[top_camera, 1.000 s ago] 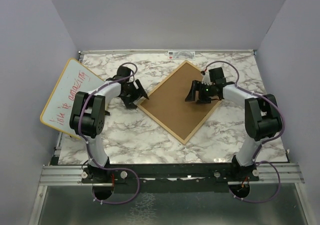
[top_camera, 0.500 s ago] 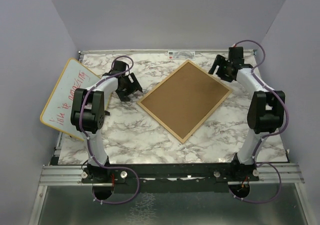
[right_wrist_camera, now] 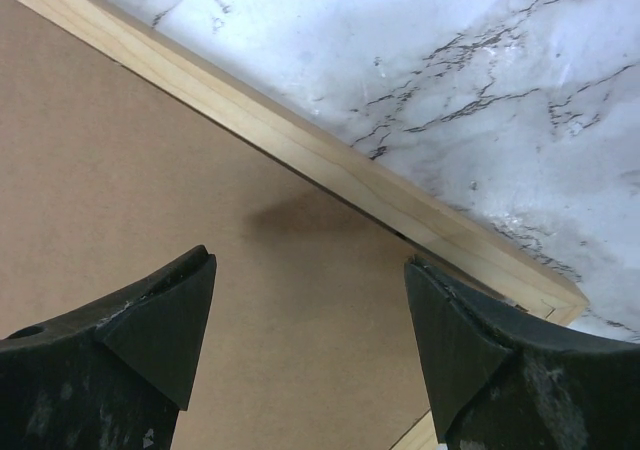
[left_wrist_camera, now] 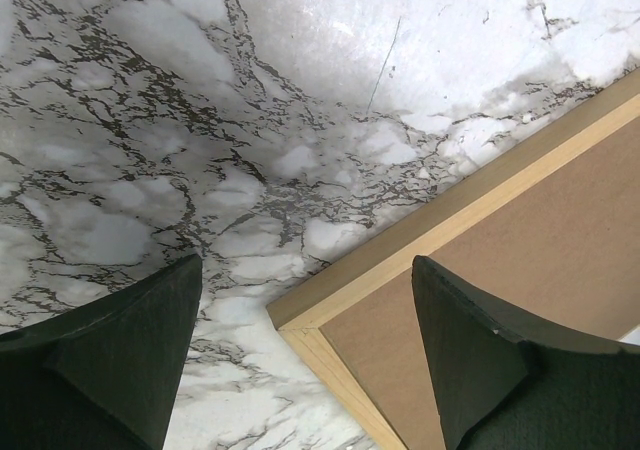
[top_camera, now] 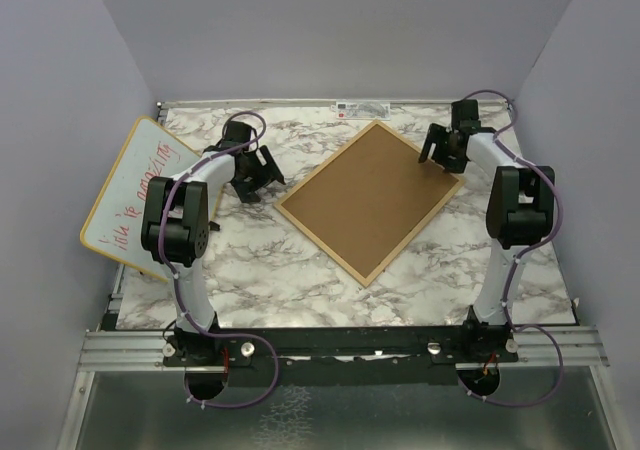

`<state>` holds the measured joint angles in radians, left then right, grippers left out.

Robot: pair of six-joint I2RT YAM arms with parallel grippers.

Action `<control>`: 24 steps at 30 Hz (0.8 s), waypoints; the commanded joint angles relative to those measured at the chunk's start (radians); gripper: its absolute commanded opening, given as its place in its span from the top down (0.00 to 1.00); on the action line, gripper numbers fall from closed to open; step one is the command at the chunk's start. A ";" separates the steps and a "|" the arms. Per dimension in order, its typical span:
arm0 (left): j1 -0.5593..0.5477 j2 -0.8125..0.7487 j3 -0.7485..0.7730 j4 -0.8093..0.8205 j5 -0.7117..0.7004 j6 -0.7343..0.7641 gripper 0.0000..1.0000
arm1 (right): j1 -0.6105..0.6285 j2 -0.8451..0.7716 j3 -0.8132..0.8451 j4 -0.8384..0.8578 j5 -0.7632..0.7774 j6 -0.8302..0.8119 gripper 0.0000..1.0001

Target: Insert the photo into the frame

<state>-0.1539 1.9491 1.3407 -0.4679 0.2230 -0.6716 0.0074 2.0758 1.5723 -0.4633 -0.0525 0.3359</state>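
While the frame [top_camera: 320, 245] lies flat, a brown backing board [top_camera: 370, 202] fills it.
Left gripper [left_wrist_camera: 305, 270] spread near its 9 o'clock corner; right gripper [right_wrist_camera: 308, 262] spread over its 2 o'clock edge.

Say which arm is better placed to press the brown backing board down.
Probably right: the right tool hovers over the brown fibreboard backing in the light wooden frame; the left tool hangs over marble beside the frame's corner.

The red handwriting on the whiteboard [top_camera: 140, 185] is too small to read, and the brown backing board [top_camera: 370, 198] hides whatever lies inside the frame [top_camera: 324, 244].
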 commanded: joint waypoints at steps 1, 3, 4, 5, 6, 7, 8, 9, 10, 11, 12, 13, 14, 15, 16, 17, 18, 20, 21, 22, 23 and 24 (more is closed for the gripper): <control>-0.003 0.061 -0.019 -0.032 0.038 0.007 0.14 | -0.001 0.030 0.005 -0.020 0.080 -0.051 0.19; -0.003 0.063 -0.016 -0.032 0.042 0.009 0.14 | -0.001 0.023 -0.002 -0.006 0.098 -0.055 0.20; -0.003 0.065 -0.015 -0.032 0.044 0.009 0.14 | -0.001 0.023 -0.001 -0.006 0.103 -0.058 0.20; -0.003 0.065 -0.015 -0.032 0.044 0.009 0.14 | -0.002 0.027 0.003 -0.011 0.115 -0.061 0.20; -0.003 0.065 -0.014 -0.032 0.047 0.009 0.14 | -0.001 0.031 0.007 -0.014 0.123 -0.063 0.20; -0.004 0.067 -0.014 -0.032 0.048 0.009 0.14 | -0.001 0.034 0.007 -0.015 0.124 -0.067 0.20; -0.003 0.068 -0.014 -0.032 0.050 0.009 0.14 | -0.001 0.039 0.007 -0.015 0.120 -0.075 0.20; -0.003 0.068 -0.014 -0.032 0.050 0.008 0.14 | -0.001 0.047 0.010 -0.020 0.112 -0.081 0.20; -0.003 0.067 -0.014 -0.032 0.050 0.007 0.14 | -0.001 0.055 0.013 -0.028 0.102 -0.086 0.20; -0.004 0.066 -0.014 -0.032 0.050 0.007 0.14 | -0.002 0.063 0.014 -0.035 0.084 -0.094 0.20; -0.004 0.066 -0.013 -0.032 0.050 0.007 0.14 | -0.001 0.071 0.017 -0.045 0.063 -0.104 0.20; -0.003 0.066 -0.012 -0.032 0.050 0.008 0.14 | -0.002 0.078 0.022 -0.058 0.020 -0.116 0.20; -0.004 0.066 -0.011 -0.032 0.050 0.008 0.14 | -0.002 0.083 0.023 -0.069 -0.011 -0.129 0.21; -0.004 0.067 -0.009 -0.032 0.052 0.008 0.14 | -0.001 0.085 0.018 -0.075 -0.052 -0.150 0.21; -0.004 0.067 -0.007 -0.032 0.054 0.009 0.14 | -0.002 0.087 0.015 -0.080 -0.083 -0.172 0.21; -0.004 0.070 -0.005 -0.032 0.056 0.009 0.14 | -0.001 0.088 0.012 -0.088 -0.111 -0.190 0.22; -0.005 0.071 -0.004 -0.032 0.063 0.009 0.14 | -0.002 0.089 0.010 -0.096 -0.135 -0.214 0.22; -0.006 0.077 0.002 -0.031 0.070 0.009 0.14 | -0.003 0.095 0.009 -0.118 -0.198 -0.261 0.22; -0.007 0.081 0.005 -0.031 0.076 0.009 0.14 | -0.002 0.098 0.010 -0.131 -0.229 -0.279 0.22; -0.010 0.086 0.009 -0.031 0.081 0.011 0.14 | -0.002 0.102 0.012 -0.147 -0.276 -0.300 0.22; -0.013 0.091 0.016 -0.031 0.088 0.012 0.14 | -0.001 0.105 0.012 -0.156 -0.323 -0.317 0.23; -0.015 0.096 0.021 -0.030 0.094 0.011 0.14 | -0.001 0.104 0.008 -0.162 -0.367 -0.326 0.23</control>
<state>-0.1528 1.9701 1.3617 -0.4660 0.2813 -0.6716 -0.0059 2.1071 1.5982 -0.4965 -0.1608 0.0910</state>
